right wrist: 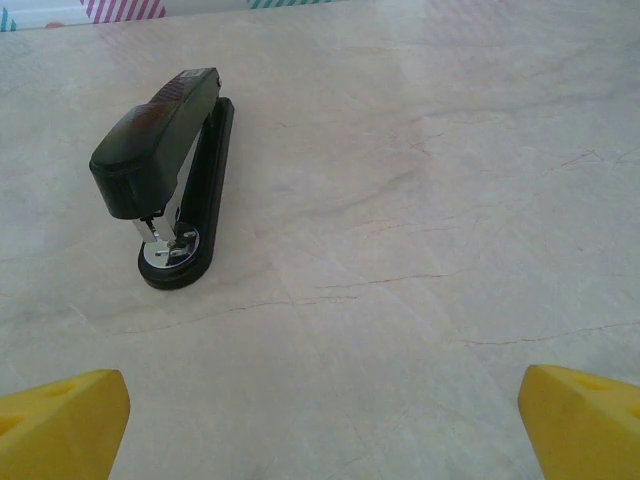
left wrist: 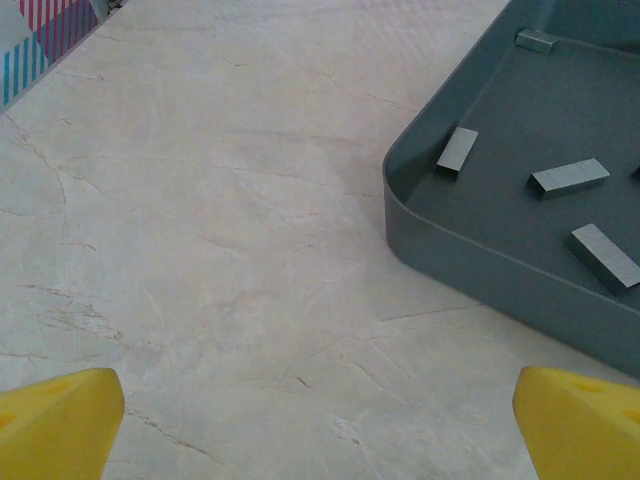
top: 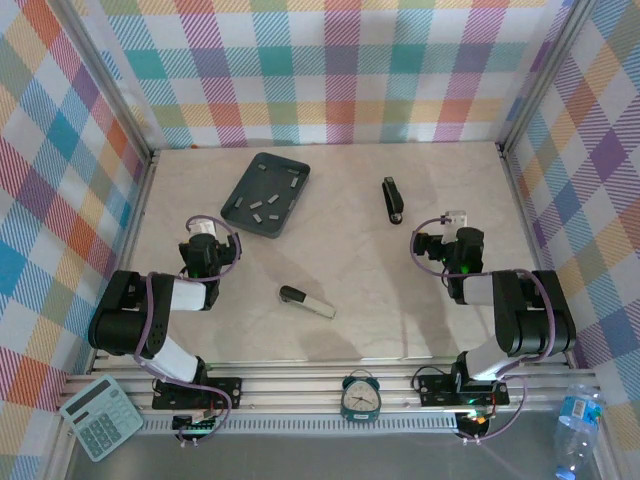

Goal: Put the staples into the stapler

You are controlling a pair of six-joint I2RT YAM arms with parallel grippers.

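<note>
A black stapler lies shut on the table right of centre, and in the right wrist view the stapler is ahead and to the left. A second, silver stapler with a black end lies near the table's middle. Several staples lie loose in a dark grey tray; the left wrist view has staples inside the tray at upper right. My left gripper is open over bare table just below the tray. My right gripper is open with nothing between its fingers, right of the black stapler.
Plaid walls close in the table on three sides. Along the near rail sit a calculator, a small clock and a water bottle. Open tabletop lies between the two staplers and the arms.
</note>
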